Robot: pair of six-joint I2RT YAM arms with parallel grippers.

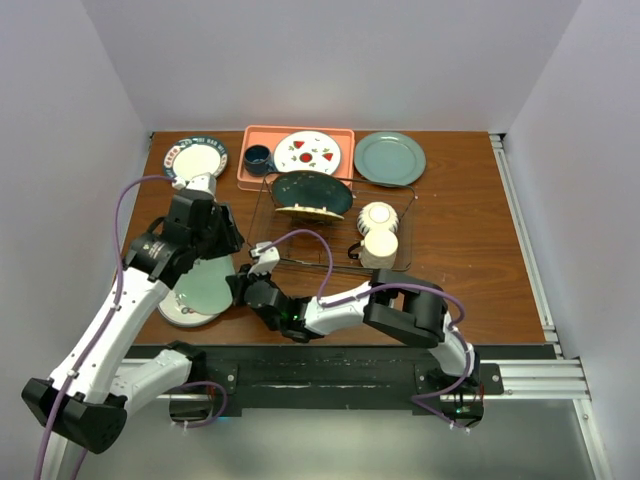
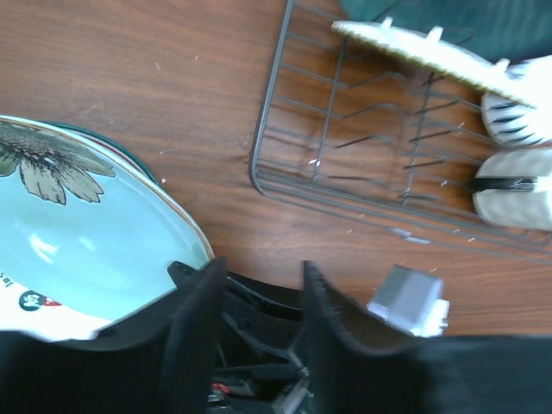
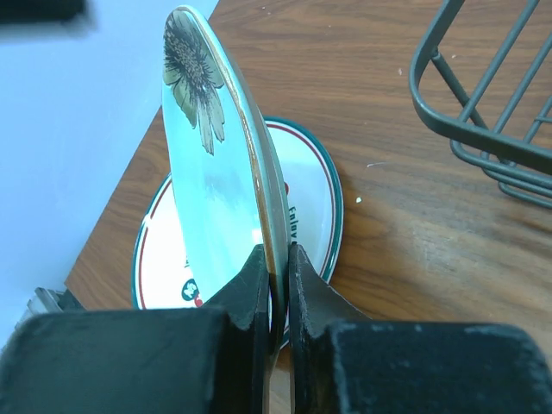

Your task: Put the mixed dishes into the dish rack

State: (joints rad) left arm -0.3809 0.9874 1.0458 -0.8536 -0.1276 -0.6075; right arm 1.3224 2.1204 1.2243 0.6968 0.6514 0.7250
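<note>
My right gripper point(image 3: 278, 254) is shut on the rim of the pale green flower-marked plate point(image 3: 211, 172). It holds the plate tilted on edge over a white dark-green-rimmed plate point(image 3: 310, 198) at the table's near left point(image 1: 185, 316). My left gripper point(image 2: 259, 267) is open and empty, just right of the flower plate point(image 2: 78, 233) and above my right gripper point(image 1: 240, 290). The dark wire dish rack point(image 1: 262, 215) holds a dark teal plate point(image 1: 312, 188), a yellow woven plate point(image 2: 431, 56), a cream bowl and a cream mug point(image 1: 378, 215), point(image 1: 378, 248).
A salmon-pink tray point(image 1: 250, 135) at the back holds a white plate with red fruit marks point(image 1: 307, 153) and a dark cup point(image 1: 258, 158). A grey-green plate point(image 1: 389, 158) lies right of it. A cream plate with a dark patterned rim point(image 1: 197, 160) lies at the back left.
</note>
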